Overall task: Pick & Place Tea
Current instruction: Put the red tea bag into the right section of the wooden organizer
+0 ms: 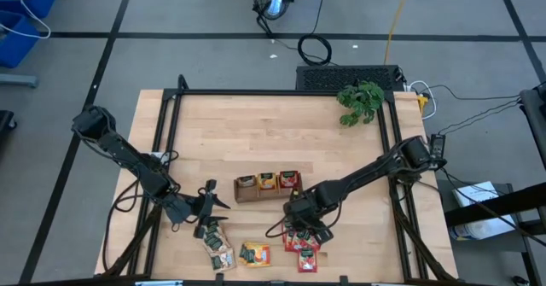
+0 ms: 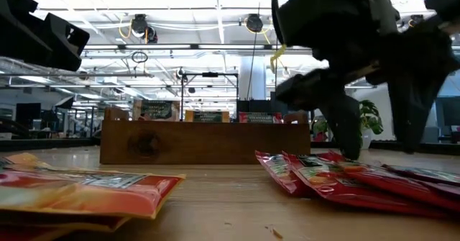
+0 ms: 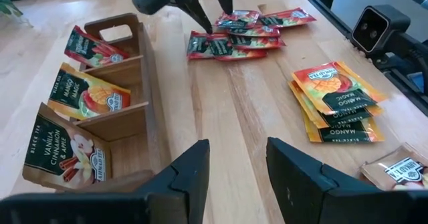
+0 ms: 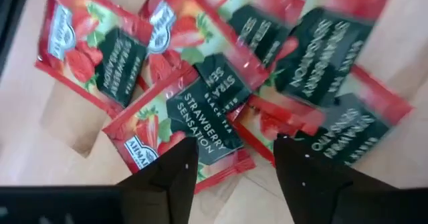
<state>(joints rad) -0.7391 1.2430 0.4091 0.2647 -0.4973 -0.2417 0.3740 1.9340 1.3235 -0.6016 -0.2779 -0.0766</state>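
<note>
On the table (image 1: pixel 256 132), both grippers' fingers open; right gripper (image 1: pixel 305 226) over red sachets (image 4: pixel 200 117).

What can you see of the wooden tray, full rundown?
The wooden tray is a long brown box with raised walls and two dividers making three compartments in a row. It sits flat on the table, mid-table, between the two grippers. Each compartment holds one sachet standing tilted: a red one at one end, an orange mango one in the middle, a vanilla one at the other end. Neither gripper touches it.
</note>
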